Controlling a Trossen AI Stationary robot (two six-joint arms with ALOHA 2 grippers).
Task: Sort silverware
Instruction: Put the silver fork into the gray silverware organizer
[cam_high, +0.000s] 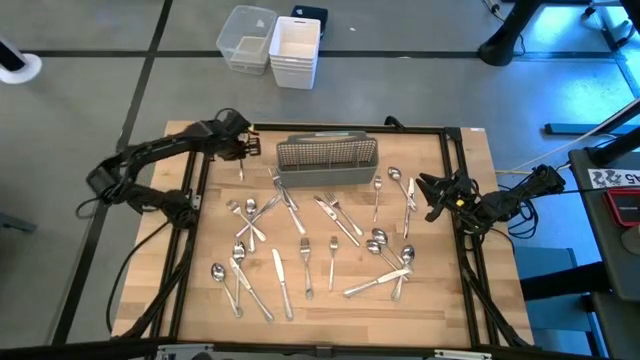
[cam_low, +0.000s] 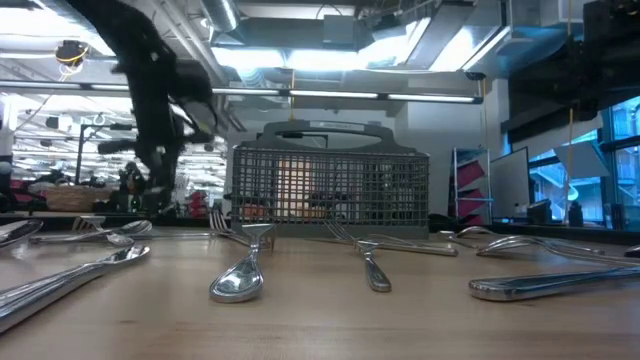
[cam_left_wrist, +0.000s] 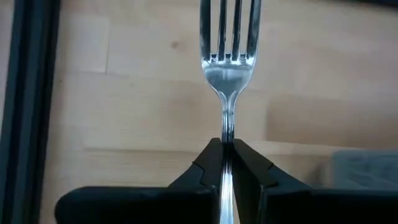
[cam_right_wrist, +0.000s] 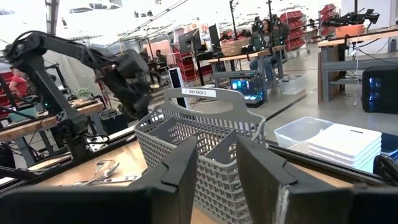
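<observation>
The left end effector (cam_left_wrist: 227, 155) gripped a fork (cam_left_wrist: 227, 74) just left of the caddy (cam_high: 326, 160). The right end effector (cam_high: 428, 196) waited released, right of the caddy. Next, the fork likely needed carrying over a caddy compartment.

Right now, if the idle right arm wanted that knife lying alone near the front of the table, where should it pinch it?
Probably mid-handle, from straight above. The knife lies flat with bare wood on both long sides, so the right pincer could straddle its narrow width there.
</observation>
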